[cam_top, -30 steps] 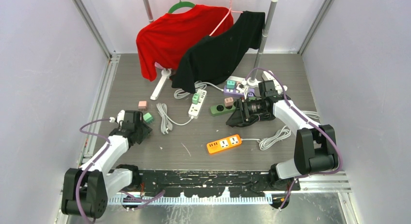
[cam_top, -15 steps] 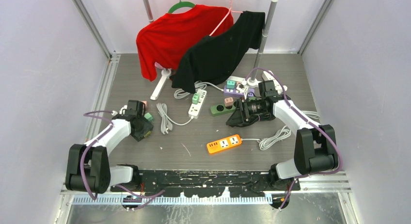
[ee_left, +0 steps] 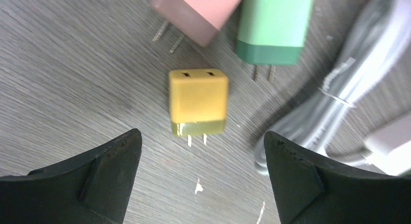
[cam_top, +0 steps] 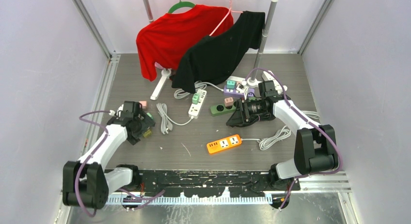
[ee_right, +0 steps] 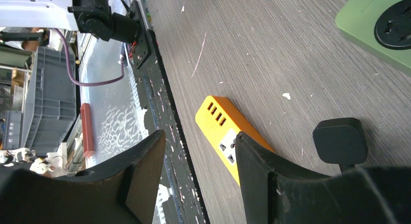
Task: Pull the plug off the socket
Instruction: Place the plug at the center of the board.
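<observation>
Left gripper (ee_left: pixel 201 136) hangs low over the bench (cam_top: pixel 271 73) near its left edge, jaws spread wide and holding nothing. The right gripper (ee_right: pixel 196 139) sits right of centre, toward the far edge, fingers also parted and empty.

At the far edge a red shirt (cam_top: pixel 169 37) and a black shirt (cam_top: pixel 218 52) droop from hangers onto the boards. Before them lie a white power strip (cam_top: pixel 197 106) and a green strip (cam_top: pixel 218 109), with an orange strip (cam_top: pixel 224 144) nearer the front edge.

A seated green plug (cam_top: pixel 195 98) stands in the white strip. By the left edge, directly under the left gripper, a yellow plug (ee_left: pixel 198 100) lies flat with its prongs bare, just beside a loose pink plug (ee_left: pixel 198 13) and a loose green plug (ee_left: pixel 274 27), each out of any socket.

Judging by this, the yellow plug is freed and set down, so the step in hand looks like letting go. The next move would call for staying low among the three loose plugs by the left edge, while the green plug stays seated in the white strip.
</observation>
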`<state>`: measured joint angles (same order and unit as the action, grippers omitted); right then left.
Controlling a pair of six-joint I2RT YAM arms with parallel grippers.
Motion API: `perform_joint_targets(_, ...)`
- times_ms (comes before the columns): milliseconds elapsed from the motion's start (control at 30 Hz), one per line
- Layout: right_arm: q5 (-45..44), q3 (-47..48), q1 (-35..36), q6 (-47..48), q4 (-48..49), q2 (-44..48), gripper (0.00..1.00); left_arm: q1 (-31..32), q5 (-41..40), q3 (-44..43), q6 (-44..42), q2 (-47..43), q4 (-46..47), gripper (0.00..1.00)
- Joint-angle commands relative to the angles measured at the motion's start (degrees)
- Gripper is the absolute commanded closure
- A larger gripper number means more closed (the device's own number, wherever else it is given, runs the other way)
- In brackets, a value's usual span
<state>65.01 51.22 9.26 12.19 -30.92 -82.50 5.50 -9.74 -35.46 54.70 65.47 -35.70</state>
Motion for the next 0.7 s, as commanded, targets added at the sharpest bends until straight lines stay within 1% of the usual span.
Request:
perform_joint_targets(0,0.8,2.4,-0.3,2.7,-1.2,2.5,0.40,-0.3,6.1,0.4,-2.6,-7.5,-0.6,0.04)
perform_joint_targets(133,1.3,2.4,-0.5,4.2,-1.9,3.7,0.40,-0.3,16.9,3.1,-5.3,-15.6,3.8,0.05)
perform_joint_targets(233,2.0,2.3,-0.9,6.1,-2.5,4.9,0.39,-0.2,25.5,6.7,-5.5,-23.0,9.3,0.04)
perform_joint_targets(333,3.1,2.0,-1.4,8.6,-2.6,6.6,0.35,-0.2,33.7,10.8,-3.6,-30.6,16.7,0.02)
perform_joint_targets(400,4.2,1.7,-2.0,10.5,-2.6,7.8,0.32,-0.1,39.5,14.1,-0.5,-35.5,24.4,0.00)
perform_joint_targets(467,5.5,1.5,-2.6,13.8,-3.2,9.2,0.27,-0.1,42.7,16.2,2.1,-40.1,28.8,0.00)
perform_joint_targets(533,7.0,1.6,-3.3,18.8,-5.4,10.5,0.19,0.4,44.4,17.2,3.7,-43.4,30.7,0.00)
perform_joint_targets(567,7.8,1.7,-3.7,22.0,-7.1,11.3,0.04,0.8,44.9,17.5,4.5,-45.0,31.2,0.00)
perform_joint_targets(600,8.5,1.9,-4.1,24.6,-8.5,11.7,0.00,1.4,45.2,17.8,5.1,-46.5,31.5,0.00)
perform_joint_targets(667,10.0,1.9,-4.8,27.6,-10.2,12.5,0.00,2.7,45.2,18.3,6.1,-49.6,32.3,0.00)
